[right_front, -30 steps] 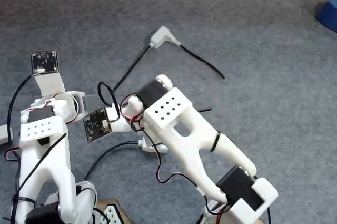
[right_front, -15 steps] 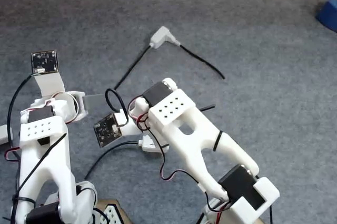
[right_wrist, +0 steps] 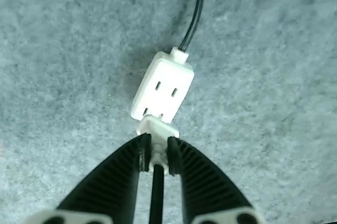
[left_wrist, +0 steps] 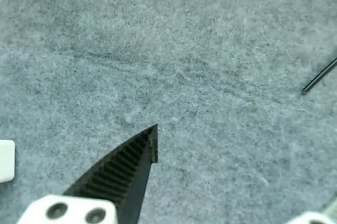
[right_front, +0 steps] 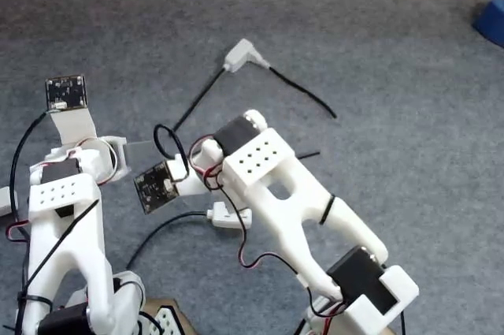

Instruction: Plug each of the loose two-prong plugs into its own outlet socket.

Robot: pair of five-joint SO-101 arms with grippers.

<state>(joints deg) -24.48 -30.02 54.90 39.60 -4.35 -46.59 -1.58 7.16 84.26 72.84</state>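
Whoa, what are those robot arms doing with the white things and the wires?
The right arm's fingers are pinched on a small white plug. They hold it above the end of the white outlet on the grey carpet. The prongs aren't in yet. The left arm hangs over bare carpet. Another white piece with black cords lies farther off.

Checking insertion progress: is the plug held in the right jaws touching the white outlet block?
Not touching yet. The right wrist view shows the plug held above the outlet block end, the right gripper shut on it.
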